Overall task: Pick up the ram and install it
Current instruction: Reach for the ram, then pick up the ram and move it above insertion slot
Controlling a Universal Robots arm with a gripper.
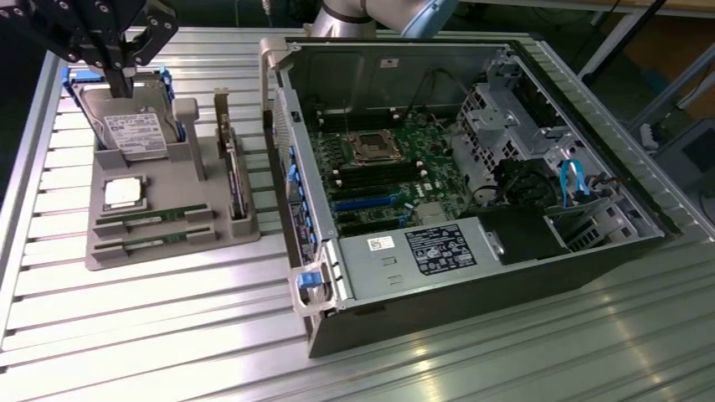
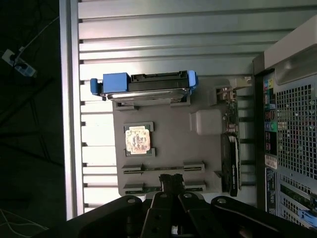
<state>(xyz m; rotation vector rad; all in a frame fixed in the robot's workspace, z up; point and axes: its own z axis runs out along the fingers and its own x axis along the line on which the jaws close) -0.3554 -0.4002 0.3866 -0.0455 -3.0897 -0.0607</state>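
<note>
Over at the exterior view's left, my gripper (image 1: 119,71) hangs high above the gray tray (image 1: 167,255) on the bench (image 1: 167,335), fingers pressed together and holding nothing. Two ram sticks (image 1: 151,217) stand on edge in the tray's slots, beside the square chip (image 1: 123,193). I cannot read the hard drive's (image 1: 134,126) white label.

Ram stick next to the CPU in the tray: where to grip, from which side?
Pinch the ram stick mid-length across its flat faces, from straight above: it stands on edge in the tray, ends seated in slot blocks, top edge free.
</note>
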